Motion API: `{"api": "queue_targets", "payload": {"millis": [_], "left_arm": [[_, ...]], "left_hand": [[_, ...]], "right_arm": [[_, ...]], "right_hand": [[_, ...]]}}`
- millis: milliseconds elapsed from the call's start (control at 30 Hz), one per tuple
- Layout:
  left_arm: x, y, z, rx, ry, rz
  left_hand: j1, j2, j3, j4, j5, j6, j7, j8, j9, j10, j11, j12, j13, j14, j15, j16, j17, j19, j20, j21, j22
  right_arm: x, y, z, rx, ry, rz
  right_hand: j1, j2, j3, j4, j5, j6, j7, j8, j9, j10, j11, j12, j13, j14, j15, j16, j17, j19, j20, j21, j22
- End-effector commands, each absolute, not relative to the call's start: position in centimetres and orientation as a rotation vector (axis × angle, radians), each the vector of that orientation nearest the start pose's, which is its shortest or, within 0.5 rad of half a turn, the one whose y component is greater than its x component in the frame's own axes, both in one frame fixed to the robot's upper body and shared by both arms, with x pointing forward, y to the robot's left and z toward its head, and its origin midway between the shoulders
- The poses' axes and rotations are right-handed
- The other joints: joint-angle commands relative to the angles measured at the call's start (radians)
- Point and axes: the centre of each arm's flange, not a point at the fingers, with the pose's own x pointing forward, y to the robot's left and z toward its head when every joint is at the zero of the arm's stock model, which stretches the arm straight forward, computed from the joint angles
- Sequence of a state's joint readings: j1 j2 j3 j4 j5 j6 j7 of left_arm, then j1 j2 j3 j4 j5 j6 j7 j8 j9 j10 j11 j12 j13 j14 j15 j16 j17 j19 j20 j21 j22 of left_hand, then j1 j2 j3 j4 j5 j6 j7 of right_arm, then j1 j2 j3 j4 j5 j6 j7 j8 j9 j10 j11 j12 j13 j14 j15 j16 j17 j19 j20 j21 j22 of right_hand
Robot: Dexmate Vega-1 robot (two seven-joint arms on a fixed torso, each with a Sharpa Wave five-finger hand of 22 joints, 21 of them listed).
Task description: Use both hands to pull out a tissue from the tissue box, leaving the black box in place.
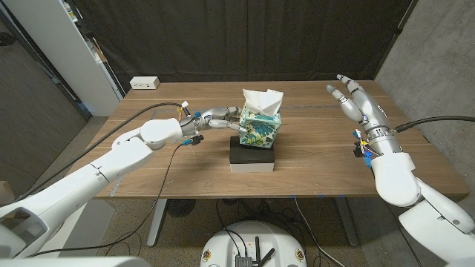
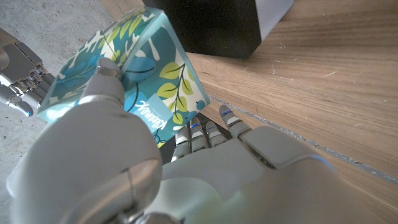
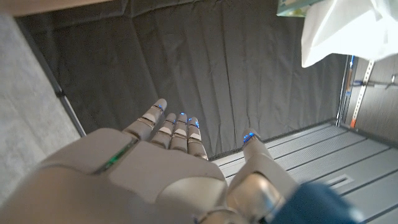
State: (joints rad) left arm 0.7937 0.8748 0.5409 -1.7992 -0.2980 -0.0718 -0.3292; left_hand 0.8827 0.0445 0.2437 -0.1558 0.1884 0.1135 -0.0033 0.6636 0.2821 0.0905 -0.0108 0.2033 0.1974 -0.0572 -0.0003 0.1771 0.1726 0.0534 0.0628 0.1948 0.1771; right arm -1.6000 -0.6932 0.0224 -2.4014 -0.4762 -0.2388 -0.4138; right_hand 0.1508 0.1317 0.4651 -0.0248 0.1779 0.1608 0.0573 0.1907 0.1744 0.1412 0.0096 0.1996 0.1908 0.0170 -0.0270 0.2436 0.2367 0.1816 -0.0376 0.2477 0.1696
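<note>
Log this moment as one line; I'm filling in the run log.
left hand: grips tissue box side | right hand: open, raised, apart | tissue: sticking up, not pulled | box on black box

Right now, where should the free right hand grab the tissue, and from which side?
Pinch the tissue at its upright white tuft above the tissue box, coming from above on the robot's right. The left hand holds the box's left side; the right hand is open and clear.
</note>
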Motion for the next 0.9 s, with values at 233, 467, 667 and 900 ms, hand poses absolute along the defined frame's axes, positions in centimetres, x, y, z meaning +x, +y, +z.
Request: {"api": "queue_targets", "payload": {"millis": [233, 467, 667, 900], "left_arm": [[56.2, 19.2, 1.8, 0.802, -0.579, -0.682], [56.3, 19.1, 1.9, 0.804, -0.58, -0.684], [56.4, 19.2, 2.0, 0.804, -0.582, -0.685], [56.5, 19.2, 2.1, 0.803, -0.584, -0.69]], "left_hand": [[-0.002, 0.008, 0.008, -0.004, 0.0, -0.002, -0.005, 0.251, 0.424, -0.002, 0.002, 0.002, 0.002, -0.008, 0.002, 0.002, -0.001, -0.006, 0.004, 0.003, 0.003], [-0.003, 0.008, 0.009, -0.004, 0.0, -0.003, -0.004, 0.256, 0.428, -0.002, 0.004, 0.002, 0.002, -0.008, 0.003, 0.002, -0.001, -0.006, 0.005, 0.003, 0.003], [-0.004, 0.009, 0.01, -0.004, 0.0, -0.005, -0.004, 0.259, 0.431, -0.002, 0.005, 0.002, 0.002, -0.009, 0.003, 0.002, -0.001, -0.007, 0.006, 0.003, 0.003], [-0.004, 0.009, 0.011, -0.004, 0.0, -0.006, -0.004, 0.262, 0.434, -0.002, 0.004, 0.003, 0.002, -0.009, 0.003, 0.002, -0.001, -0.007, 0.006, 0.003, 0.003]], "right_arm": [[38.0, -26.4, 0.2, -1.161, -0.914, -0.626], [38.0, -25.9, 0.1, -1.178, -0.915, -0.638], [38.2, -25.4, 0.2, -1.187, -0.917, -0.615], [38.6, -24.2, 0.4, -1.196, -0.94, -0.566]], "right_hand": [[0.027, 0.048, 0.018, -0.007, 0.002, 0.04, 0.005, 0.01, 0.003, 0.038, -0.002, 0.013, 0.003, 0.033, -0.005, 0.014, 0.002, 0.038, 0.006, 0.005, 0.005], [0.035, 0.05, 0.024, -0.009, 0.001, 0.053, -0.001, 0.013, 0.005, 0.05, -0.004, 0.015, 0.004, 0.044, -0.007, 0.018, 0.002, 0.048, 0.021, 0.004, 0.005], [0.038, 0.047, 0.026, -0.011, 0.0, 0.051, 0.0, 0.01, 0.005, 0.05, -0.003, 0.013, 0.004, 0.044, -0.007, 0.018, 0.003, 0.055, 0.016, 0.005, 0.006], [0.04, 0.047, 0.028, -0.011, -0.001, 0.049, 0.001, 0.008, 0.006, 0.048, -0.005, 0.011, 0.005, 0.042, -0.008, 0.018, 0.004, 0.055, 0.013, 0.002, 0.006]]}}
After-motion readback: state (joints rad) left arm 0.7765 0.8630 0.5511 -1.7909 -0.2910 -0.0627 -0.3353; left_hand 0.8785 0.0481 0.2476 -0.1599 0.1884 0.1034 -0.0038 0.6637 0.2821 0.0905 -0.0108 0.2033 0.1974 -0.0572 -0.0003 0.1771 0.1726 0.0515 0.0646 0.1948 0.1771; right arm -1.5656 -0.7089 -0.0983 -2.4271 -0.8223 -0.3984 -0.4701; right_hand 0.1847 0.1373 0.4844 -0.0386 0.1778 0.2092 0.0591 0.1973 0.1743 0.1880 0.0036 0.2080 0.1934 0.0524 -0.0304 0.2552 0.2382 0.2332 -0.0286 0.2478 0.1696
